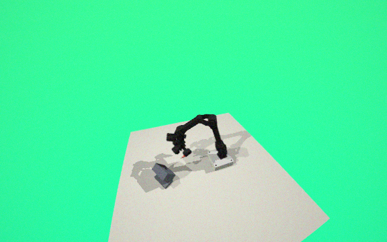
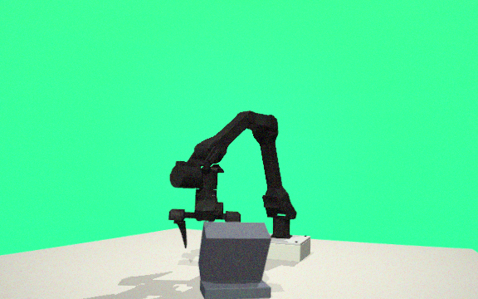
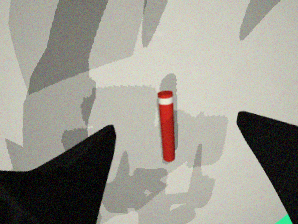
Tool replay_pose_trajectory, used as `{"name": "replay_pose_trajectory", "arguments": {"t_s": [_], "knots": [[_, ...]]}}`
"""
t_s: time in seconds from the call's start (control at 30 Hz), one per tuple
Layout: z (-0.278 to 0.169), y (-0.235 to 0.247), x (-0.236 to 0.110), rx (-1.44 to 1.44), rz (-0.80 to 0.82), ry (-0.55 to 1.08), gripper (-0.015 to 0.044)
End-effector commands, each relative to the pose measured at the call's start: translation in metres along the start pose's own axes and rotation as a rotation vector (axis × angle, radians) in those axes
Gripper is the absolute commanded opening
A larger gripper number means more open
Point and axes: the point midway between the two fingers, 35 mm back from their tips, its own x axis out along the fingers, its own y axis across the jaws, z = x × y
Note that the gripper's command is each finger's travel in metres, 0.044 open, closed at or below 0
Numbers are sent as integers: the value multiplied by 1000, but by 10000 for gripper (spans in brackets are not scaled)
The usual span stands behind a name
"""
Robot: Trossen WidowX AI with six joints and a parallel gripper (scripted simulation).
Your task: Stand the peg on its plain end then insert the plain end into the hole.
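Note:
The red peg (image 3: 166, 129) lies flat on the white table (image 1: 234, 205). Its white band is at the end that points up in the wrist view. In the top view the peg (image 1: 183, 156) shows only as a small red speck under the hand. My gripper (image 3: 177, 124) (image 1: 181, 152) is open wide and empty. It hangs just above the peg, with one finger on each side and neither touching it. The grey sloped panel (image 1: 162, 175) (image 2: 232, 253) stands on the table a short way from the gripper. Its hole cannot be made out in these views. In the exterior view the panel hides one finger and the peg.
The arm's pale base block (image 1: 222, 163) (image 2: 292, 247) sits on the table behind the panel. The table ends at its edges against the green background.

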Motion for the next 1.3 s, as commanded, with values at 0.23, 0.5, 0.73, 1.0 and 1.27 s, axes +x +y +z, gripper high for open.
{"name": "replay_pose_trajectory", "arguments": {"t_s": [0.23,0.5,0.73,1.0,1.27], "knots": [[-1,2,20,6,12,2,440],[-1,3,33,6,12,2,440],[-2,4,44,6,12,2,440],[-2,4,44,6,12,2,256],[-2,4,44,6,12,2,110]]}}
